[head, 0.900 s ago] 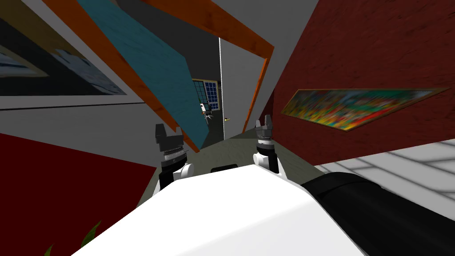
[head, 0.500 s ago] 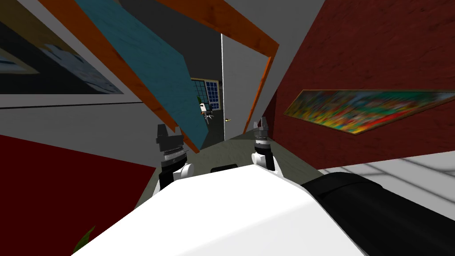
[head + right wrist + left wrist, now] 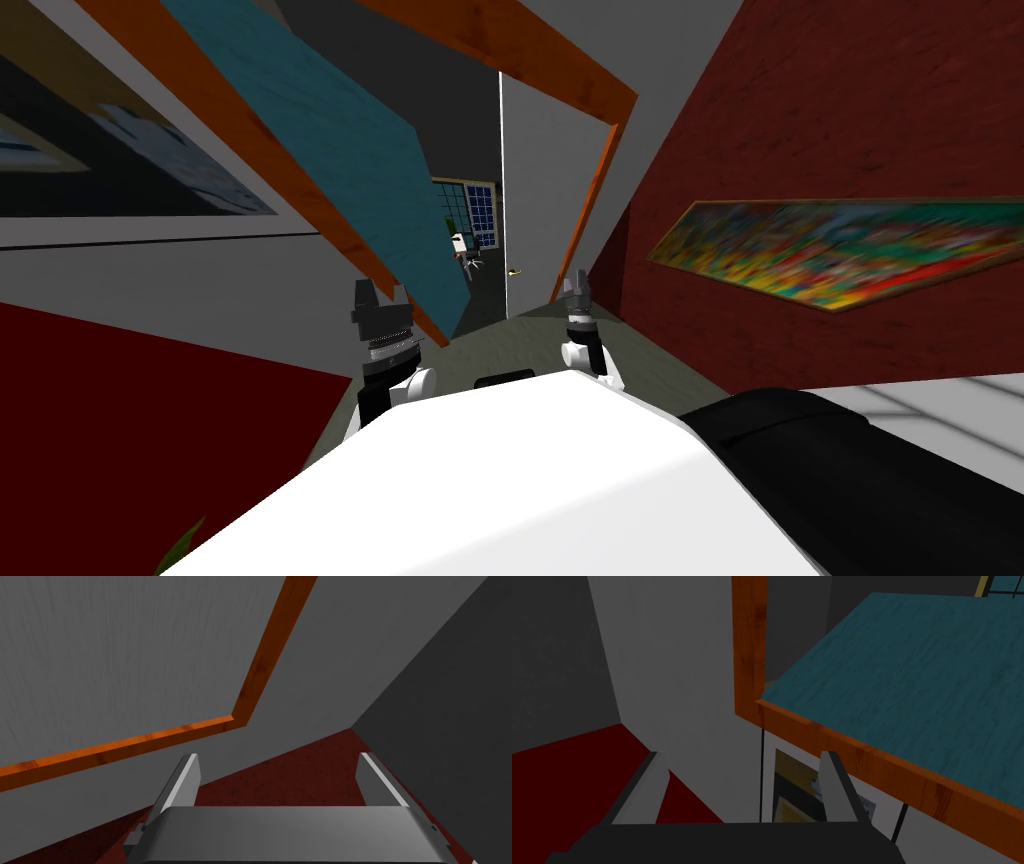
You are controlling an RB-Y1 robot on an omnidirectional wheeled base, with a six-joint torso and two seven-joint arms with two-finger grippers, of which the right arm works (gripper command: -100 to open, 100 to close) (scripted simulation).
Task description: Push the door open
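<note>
Teal door (image 3: 340,170) ajar in orange frame (image 3: 500,45), head view; door top cut off, room beyond too small for you to read. Left wrist: your left claw (image 3: 743,755) spread, empty, door near. Right wrist: right claw (image 3: 280,756) spread, empty, facing frame corner.

Head camera: you look steeply down and forward, rolled, toward the teal door (image 3: 350,170) standing ajar in its orange frame (image 3: 500,40).
Left wrist camera: you face the frame's corner and the door, close.
Right wrist camera: you face the frame's other corner, close.
Shared: frame in all three; teal door in head and left wrist.
</note>
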